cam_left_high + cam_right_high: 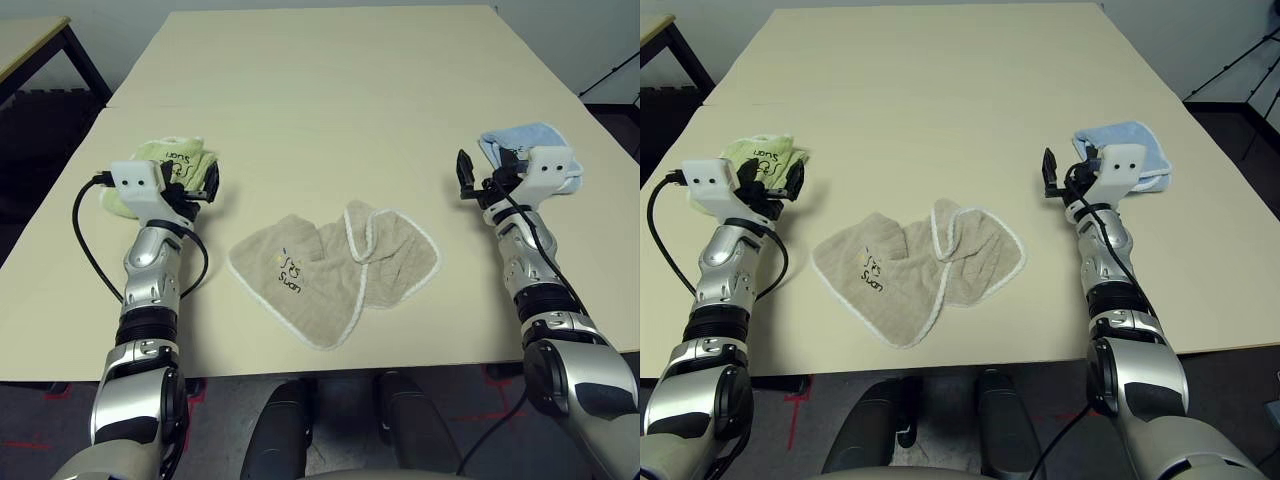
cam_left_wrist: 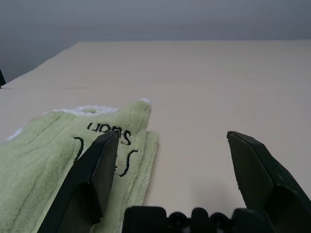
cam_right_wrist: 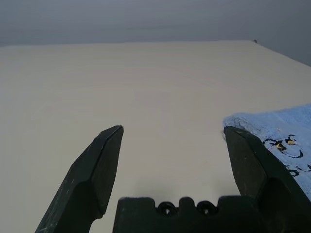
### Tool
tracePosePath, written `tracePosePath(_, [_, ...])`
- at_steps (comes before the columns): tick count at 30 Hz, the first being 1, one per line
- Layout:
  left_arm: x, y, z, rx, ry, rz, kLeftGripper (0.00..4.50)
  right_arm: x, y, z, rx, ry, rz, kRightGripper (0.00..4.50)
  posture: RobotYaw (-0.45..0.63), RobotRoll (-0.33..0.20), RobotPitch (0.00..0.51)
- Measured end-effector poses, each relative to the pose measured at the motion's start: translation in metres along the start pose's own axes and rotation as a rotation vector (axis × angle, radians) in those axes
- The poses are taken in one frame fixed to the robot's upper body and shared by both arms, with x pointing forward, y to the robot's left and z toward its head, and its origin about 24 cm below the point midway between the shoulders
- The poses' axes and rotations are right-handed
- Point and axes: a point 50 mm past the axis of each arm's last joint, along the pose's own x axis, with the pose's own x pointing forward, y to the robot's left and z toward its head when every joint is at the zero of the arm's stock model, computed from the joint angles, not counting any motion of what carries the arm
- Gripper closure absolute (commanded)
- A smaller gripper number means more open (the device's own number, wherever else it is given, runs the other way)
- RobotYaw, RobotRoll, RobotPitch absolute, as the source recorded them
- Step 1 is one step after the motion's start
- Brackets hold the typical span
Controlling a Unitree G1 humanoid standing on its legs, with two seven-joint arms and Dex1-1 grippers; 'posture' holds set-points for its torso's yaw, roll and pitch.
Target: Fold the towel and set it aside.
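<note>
**Beige towel unfolded at near centre; both grippers empty and apart**

Item 1. The towel (image 1: 335,270): beige terry cloth with white edge trim and a dark-and-yellow logo. It lies on the table (image 1: 320,90) at near centre, close to the front edge and between the two arms. It is rumpled, not flat: the right part overlaps itself in a loose lapped fold, and the left part carries the logo face up. No fold of the task looks made yet.

Item 2. Left gripper (image 1: 200,184): raised beside the towel's left, well apart from it, fingers spread wide, nothing between them. It sits just over the near edge of a light green towel (image 1: 160,170), which lies folded at the table's left.

Item 3. Right gripper (image 1: 470,178): to the towel's right, well apart from it, fingers wide, holding nothing. A light blue towel (image 1: 528,152) lies just beyond and beside it; whether the wrist housing touches that cloth is hard to tell from the head views.

Item 4. Far half of the table: bare.

Risks, as judged. Each gripper is nearer a wrong towel than the right one, so a short reach could pinch green or blue cloth. The lapped right part may hide a corner; grasping a doubled layer would give a crooked fold. The towel's closeness to the front edge means a dragged corner could slip off it.
</note>
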Motion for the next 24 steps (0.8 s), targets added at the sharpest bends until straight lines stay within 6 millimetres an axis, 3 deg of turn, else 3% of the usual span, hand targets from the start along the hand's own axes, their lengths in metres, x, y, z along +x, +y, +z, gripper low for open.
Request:
tracePosePath(10, [-0.017, 0.033, 0.028, 0.024, 0.119, -0.368, 0.02, 0.002, 0.005, 0.009, -0.019, 0.036, 0.227, 0.03, -0.01, 0.0, 0.163])
tracePosePath(24, [-0.033, 0.005, 0.021, 0.068, 0.197, -0.816, 0.02, 0.01, 0.0, 0.027, -0.194, 0.125, 0.586, 0.03, 0.01, 0.0, 0.181])
